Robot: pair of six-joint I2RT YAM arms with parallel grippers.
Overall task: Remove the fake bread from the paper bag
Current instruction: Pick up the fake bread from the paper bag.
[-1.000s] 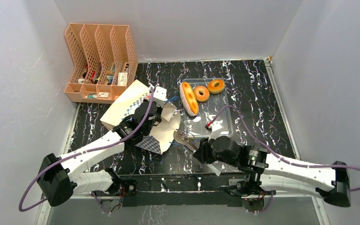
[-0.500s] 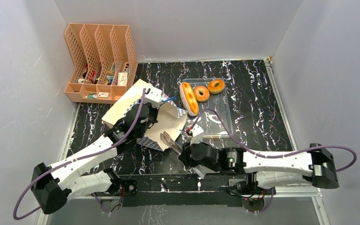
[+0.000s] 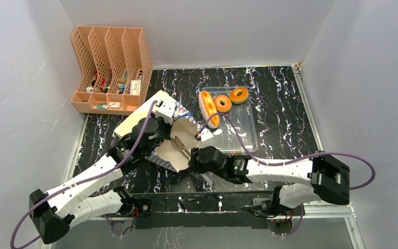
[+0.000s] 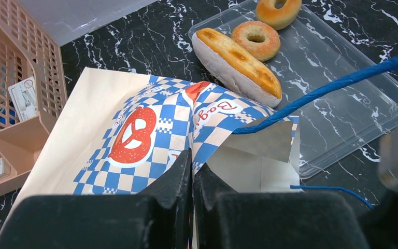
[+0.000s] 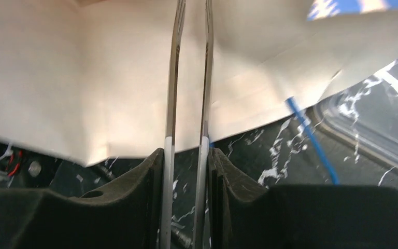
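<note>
The paper bag lies on its side, mouth toward the front right; it also shows in the left wrist view. My left gripper is shut on the bag's rim and holds the mouth open. My right gripper is shut on thin metal tongs, whose tips reach into the bag's mouth. Two glazed rings and the long golden loaf lie on the clear tray. The flat brown slice is hidden.
A peach mesh file organizer stands at the back left, close behind the bag. Grey walls close in the table on the left, back and right. A blue cord handle hangs across the left wrist view.
My right arm has swung left and pushed the tongs from outside the bag into its mouth. My left gripper has lifted the bag's rim and shifted slightly left.
</note>
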